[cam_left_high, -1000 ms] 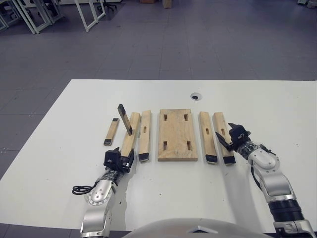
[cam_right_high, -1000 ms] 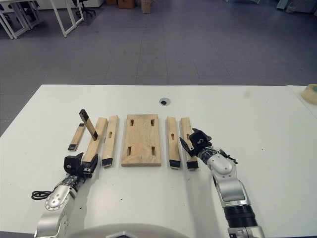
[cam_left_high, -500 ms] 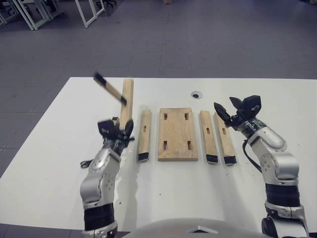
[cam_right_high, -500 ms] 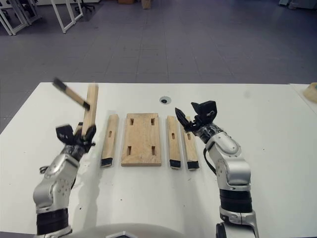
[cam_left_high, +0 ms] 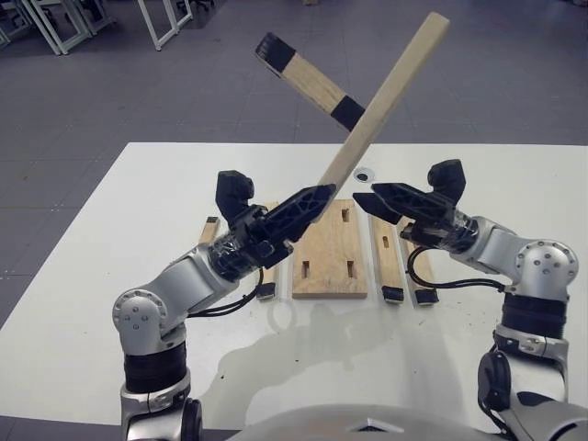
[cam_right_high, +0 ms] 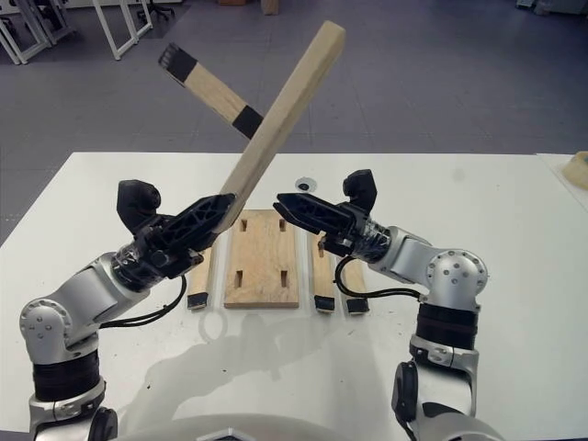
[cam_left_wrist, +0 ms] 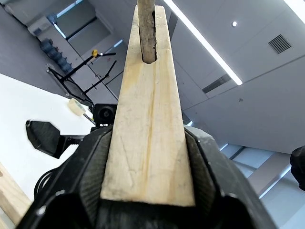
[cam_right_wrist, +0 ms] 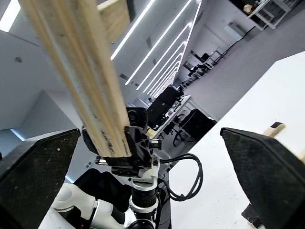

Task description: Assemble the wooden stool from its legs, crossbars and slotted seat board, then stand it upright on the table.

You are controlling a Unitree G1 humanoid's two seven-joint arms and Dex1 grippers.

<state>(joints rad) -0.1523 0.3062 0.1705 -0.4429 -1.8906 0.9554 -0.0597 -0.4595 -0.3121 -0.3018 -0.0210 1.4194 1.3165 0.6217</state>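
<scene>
Two hands up: left hand clamped on leg, right hand spread, empty; left wrist view shows crossbar passing through the leg.

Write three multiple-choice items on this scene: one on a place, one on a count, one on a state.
1. Where is the board?
A. Flat on the table, with legs on both sides
B. Held up in the left hand
C. Standing on edge at the table's far rim

2. How many legs lie to the right of the board?
A. One
B. Two
C. Four

3. What state is the right hand in?
A. Shut on a leg
B. Shut on a crossbar
C. Open and empty

Answers:
1 A: the board lies flat on the white top, with a leg on its left and others on its right.
2 B: two legs lie side by side just right of the board.
3 C: the right wrist view shows the hand spread wide with nothing between.
</scene>
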